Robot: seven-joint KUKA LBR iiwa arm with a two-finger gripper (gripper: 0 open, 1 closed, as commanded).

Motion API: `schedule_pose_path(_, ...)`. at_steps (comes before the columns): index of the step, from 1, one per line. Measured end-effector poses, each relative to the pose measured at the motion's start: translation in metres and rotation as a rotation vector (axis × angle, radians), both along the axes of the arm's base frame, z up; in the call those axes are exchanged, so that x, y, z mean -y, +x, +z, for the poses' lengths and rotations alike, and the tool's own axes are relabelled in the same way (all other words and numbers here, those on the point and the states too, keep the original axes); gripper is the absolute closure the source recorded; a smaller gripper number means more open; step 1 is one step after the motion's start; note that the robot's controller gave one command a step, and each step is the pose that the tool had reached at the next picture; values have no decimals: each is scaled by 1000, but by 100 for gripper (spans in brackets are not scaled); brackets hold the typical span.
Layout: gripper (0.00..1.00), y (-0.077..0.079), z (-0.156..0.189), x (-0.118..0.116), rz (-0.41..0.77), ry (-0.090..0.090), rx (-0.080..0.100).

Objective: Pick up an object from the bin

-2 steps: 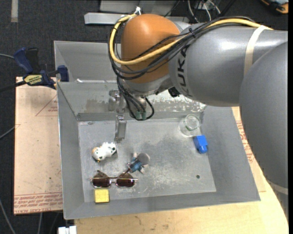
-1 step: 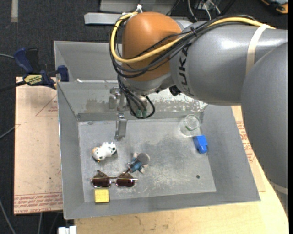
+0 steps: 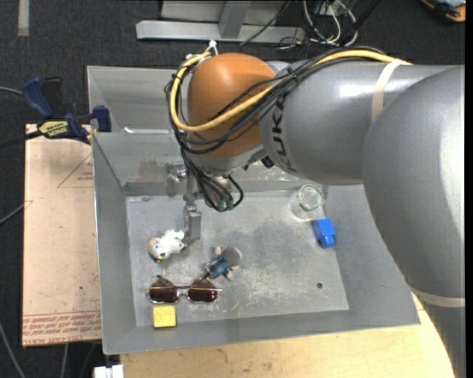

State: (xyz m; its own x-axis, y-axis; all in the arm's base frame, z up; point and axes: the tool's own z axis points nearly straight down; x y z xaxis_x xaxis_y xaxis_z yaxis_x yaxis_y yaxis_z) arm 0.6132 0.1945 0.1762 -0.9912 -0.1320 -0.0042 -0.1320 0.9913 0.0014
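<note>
though i cannot tell whether the tool [image 3: 192, 226] is clenched, the white toy [image 3: 167, 245] beside it slants down-left.

arm [image 3: 347, 111]: reaches in from right | orange wrist cover [image 3: 225, 92]: looped with cables [image 3: 214, 127] | pincer [image 3: 192, 225]: pointed straight down

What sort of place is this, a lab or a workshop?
Most likely a robotics lab: a grey KUKA arm reaches into a grey metal bin holding odd small items such as sunglasses and a yellow block, with loose cables behind.
</note>
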Motion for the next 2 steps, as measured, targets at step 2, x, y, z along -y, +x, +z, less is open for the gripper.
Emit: schedule_pose_path(2,0,-14,-29,0,377,-1,0)
